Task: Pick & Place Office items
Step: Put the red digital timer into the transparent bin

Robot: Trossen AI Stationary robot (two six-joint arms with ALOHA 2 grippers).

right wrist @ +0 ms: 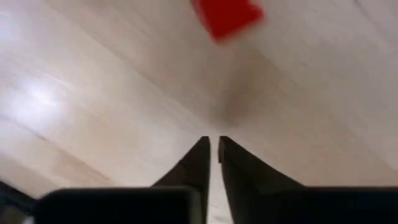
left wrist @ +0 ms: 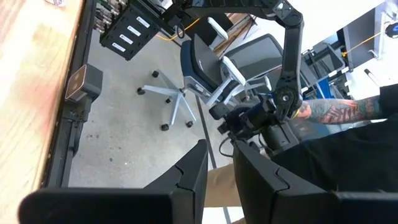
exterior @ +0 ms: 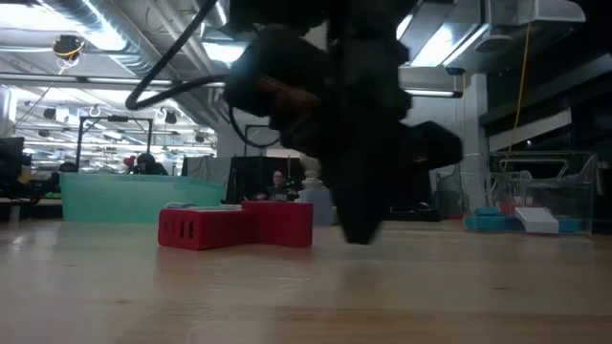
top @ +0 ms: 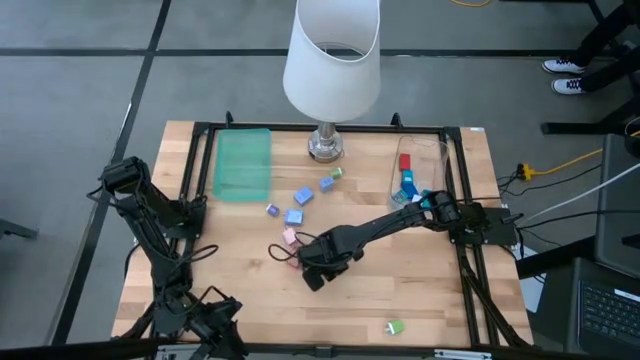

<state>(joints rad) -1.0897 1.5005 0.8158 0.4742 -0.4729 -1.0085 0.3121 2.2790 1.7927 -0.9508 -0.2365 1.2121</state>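
My right gripper (top: pixel 312 281) sits low over the middle of the wooden table (top: pixel 440 300), its arm reaching in from the right edge. In the right wrist view its 2 fingers (right wrist: pixel 193 163) stand nearly pressed together, a thin slit between them and nothing pinched; a red piece (right wrist: pixel 227 15) lies on the wood just ahead of the tips, blurred. From table height the gripper (exterior: pixel 359 225) hangs dark with its tip at the board, just right of 2 red blocks (exterior: pixel 234 225) that sit side by side.

The office items lie scattered. Overhead I count a pink piece (top: pixel 290 237) just left of the right gripper, 3 blue pieces (top: pixel 294 215) a little farther off, and a greenish one (top: pixel 336 173) near the base of the white lamp (top: pixel 332 60). 1 green piece (top: pixel 396 327) lies alone near the front edge, well apart from the rest. Red and blue pieces (top: pixel 406 180) already sit in the clear bin (top: pixel 435 160) at far right. The flat green tray (top: pixel 244 163) lies at far left.

My left gripper (left wrist: pixel 219 180) waits off the near-left corner, its fingers close together with a narrow gap and holding nothing; a person's tattooed forearm (left wrist: pixel 339 115) shows beyond it.
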